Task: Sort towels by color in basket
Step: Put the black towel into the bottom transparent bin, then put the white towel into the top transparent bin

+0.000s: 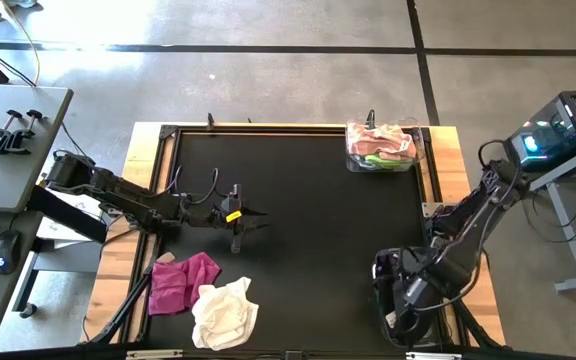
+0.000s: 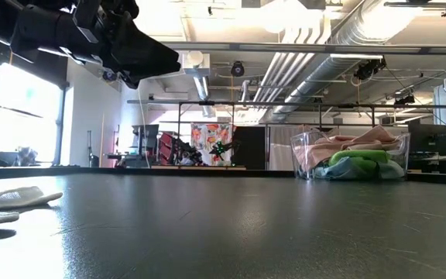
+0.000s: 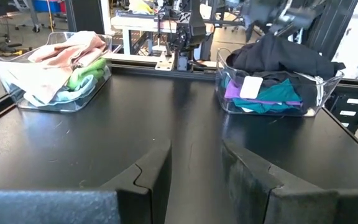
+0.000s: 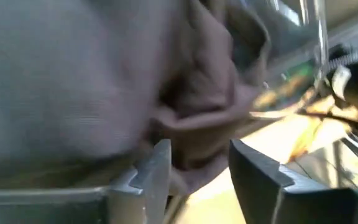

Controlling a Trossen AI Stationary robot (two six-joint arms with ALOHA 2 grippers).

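Even overhead light, soft shadows; window glare on the table (image 2: 22,248) in low view; right wrist view motion-blurred.

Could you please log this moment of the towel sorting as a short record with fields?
loose towels: magenta towel and cream towel, touching, at the table's near-left
far basket: peach-pink and lime green cloths
second basket: black, purple and teal cloths
left gripper: open, empty, above the table
right gripper: over the second basket, open, empty, a dark cloth beyond its fingers
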